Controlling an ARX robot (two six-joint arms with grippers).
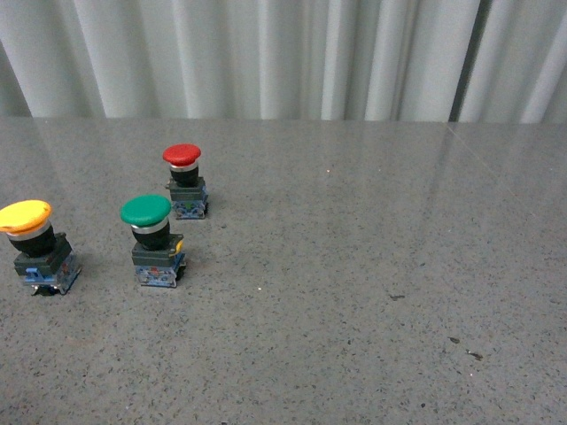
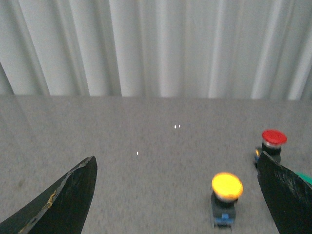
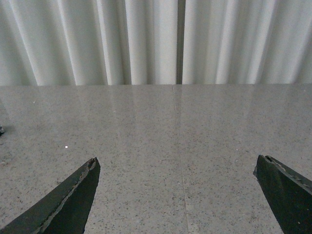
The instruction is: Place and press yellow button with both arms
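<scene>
**A:** Starting from the fingers: the left gripper point(image 2: 175, 157) has its black fingers point(image 2: 68, 200) spread wide, with the yellow button in view between them. The right gripper point(image 3: 178, 158) is the same, with its fingers point(image 3: 68, 200) parted and empty.

**B:** So nothing is held?

**A:** Nothing. The yellow button point(image 1: 31, 239) stands upright on the table, to the left of the green button point(image 1: 151, 239). It is about level with it and clear of it, and no finger touches it.

**B:** How far along does that put things?

**A:** At the very start, by my reckoning. The yellow button is neither placed nor pressed. It has yet to be grasped, set down where it is wanted, and pushed on its cap, presumably with one arm steadying it while the other presses.

**B:** What does one camera give that another doesn't?

**A:** The front view alone shows all three buttons whole, with the red button point(image 1: 184, 181) behind the green button and a little to its right. It shows no arm at all. The left wrist view shows the gripper's spread. It also shows the yellow button point(image 2: 226, 195), the red button point(image 2: 273, 144), and just a sliver of the green button point(image 2: 307, 178) peeping past one finger. The right wrist view has no button I can name, only table and the pleated curtain point(image 3: 146, 39). A dark speck at the edge of that picture is too cut off to tell what it is.
</scene>
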